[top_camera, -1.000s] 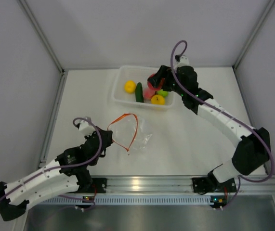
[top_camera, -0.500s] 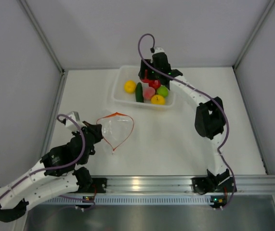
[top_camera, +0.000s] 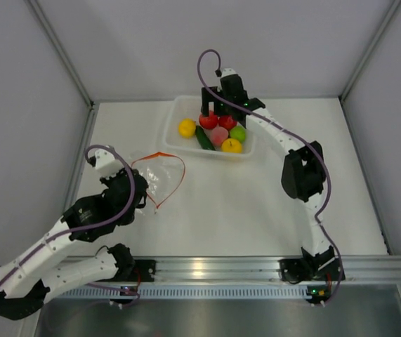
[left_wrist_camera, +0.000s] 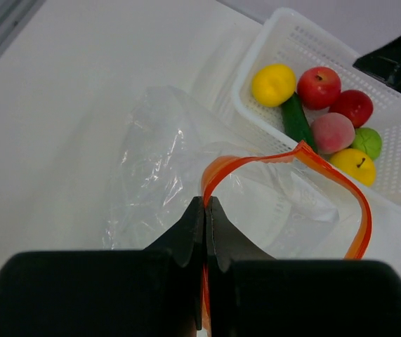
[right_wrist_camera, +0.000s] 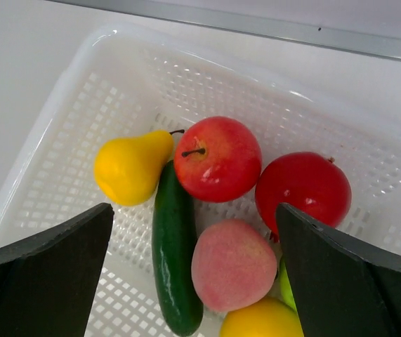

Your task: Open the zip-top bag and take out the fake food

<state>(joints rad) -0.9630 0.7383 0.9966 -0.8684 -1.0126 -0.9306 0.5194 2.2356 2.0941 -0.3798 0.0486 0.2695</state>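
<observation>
The zip-top bag (top_camera: pixel 159 177) hangs from my left gripper above the left of the table, its orange-red zip strip (left_wrist_camera: pixel 295 151) open in a loop. It looks empty in the left wrist view (left_wrist_camera: pixel 165 168). My left gripper (top_camera: pixel 141 194) is shut on the zip strip (left_wrist_camera: pixel 206 205) at the bag's near edge. The fake food lies in the white basket (top_camera: pixel 173 133): a yellow pear (right_wrist_camera: pixel 130 167), a red apple (right_wrist_camera: pixel 218 159), a second red fruit (right_wrist_camera: pixel 303 186), a cucumber (right_wrist_camera: pixel 175 260), a pink peach (right_wrist_camera: pixel 233 265), a green fruit (top_camera: pixel 237 133) and a yellow fruit (top_camera: pixel 232 146). My right gripper (right_wrist_camera: pixel 194 208) hangs open and empty above them (top_camera: pixel 213 112).
The basket (right_wrist_camera: pixel 102 91) stands at the back middle of the table, close to the rear wall. Metal frame rails run along the left edge and the near edge. The right arm reaches across the table's right half.
My right gripper carried a red fruit over the basket and let it go among the others. My left gripper has moved the bag up and to the left, the zip loop still open.
</observation>
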